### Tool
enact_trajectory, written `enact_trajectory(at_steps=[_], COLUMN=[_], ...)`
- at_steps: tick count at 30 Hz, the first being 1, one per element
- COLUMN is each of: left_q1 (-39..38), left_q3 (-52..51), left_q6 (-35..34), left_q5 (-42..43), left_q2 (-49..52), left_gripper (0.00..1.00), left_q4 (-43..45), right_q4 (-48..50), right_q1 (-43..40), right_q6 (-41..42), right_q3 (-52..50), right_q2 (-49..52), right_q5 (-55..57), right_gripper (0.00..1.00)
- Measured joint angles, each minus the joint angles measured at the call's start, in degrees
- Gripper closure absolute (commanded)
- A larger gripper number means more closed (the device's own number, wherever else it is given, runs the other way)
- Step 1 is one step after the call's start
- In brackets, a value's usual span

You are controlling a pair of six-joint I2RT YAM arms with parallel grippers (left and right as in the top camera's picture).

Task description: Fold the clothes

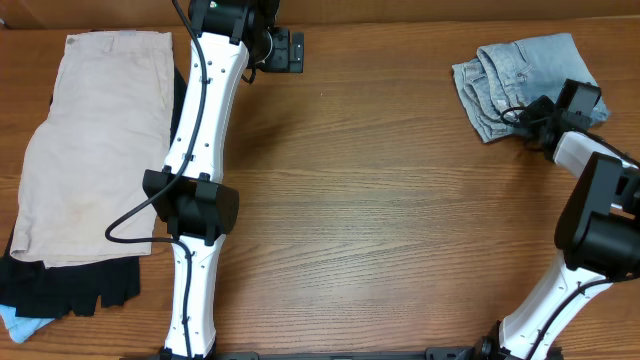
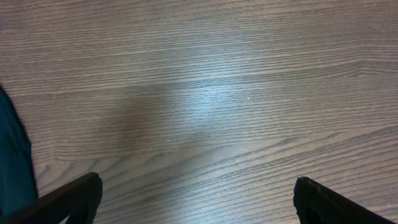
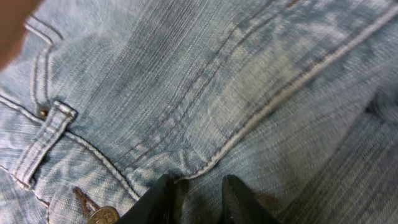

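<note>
A folded pair of light blue jeans (image 1: 510, 75) lies at the far right of the table. My right gripper (image 1: 528, 114) sits at its near edge. In the right wrist view the denim (image 3: 205, 74) fills the frame, and the fingers (image 3: 199, 186) are pinched close on a fold by a seam, near a metal button (image 3: 102, 216). My left gripper (image 1: 290, 50) is at the far middle of the table, open over bare wood (image 2: 196, 193) and holding nothing.
A beige garment (image 1: 95, 140) lies flat at the far left, on top of a black garment (image 1: 80, 285) and a light blue item (image 1: 15, 325). A dark cloth edge (image 2: 12, 168) shows at the left of the left wrist view.
</note>
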State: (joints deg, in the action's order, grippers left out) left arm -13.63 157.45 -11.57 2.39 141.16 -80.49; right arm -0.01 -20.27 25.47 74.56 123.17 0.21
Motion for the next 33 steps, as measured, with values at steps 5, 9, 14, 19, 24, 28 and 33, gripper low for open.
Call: enact_trajectory(at_steps=[5,9,14,19,24,28,33], left_q1=[0.0,0.02,0.0,0.02,0.0,0.02,0.0], left_q3=[0.0,0.0,0.0,0.0,0.0,0.0,0.0], left_q6=[0.0,0.0,0.0,0.0,0.0,0.0,0.0], left_q5=[0.0,0.0,0.0,0.0,0.0,0.0,0.0], left_q2=[0.0,0.0,0.0,0.0,0.0,0.0,0.0], left_gripper=[0.0,0.0,0.0,0.0,0.0,0.0,0.0], left_q4=[0.0,0.0,0.22,0.44,0.83,0.83,1.36], right_q4=[6.93,11.28,13.55,15.72,17.97,18.6,17.88], right_q1=[0.02,0.04,0.55,3.02,6.88,7.5,7.17], right_q6=[0.0,0.02,-0.02,0.04,0.22,1.14,1.49], right_q3=[0.04,0.11,0.13,0.13,0.13,0.13,0.55], right_q2=[2.69,4.33,5.14,5.86,6.4,6.54,5.18], right_q5=[0.0,-0.44,-0.59,1.75,2.14,1.97,-1.05], right_gripper=[0.71,0.7,0.7,0.68,0.59,0.18,0.0])
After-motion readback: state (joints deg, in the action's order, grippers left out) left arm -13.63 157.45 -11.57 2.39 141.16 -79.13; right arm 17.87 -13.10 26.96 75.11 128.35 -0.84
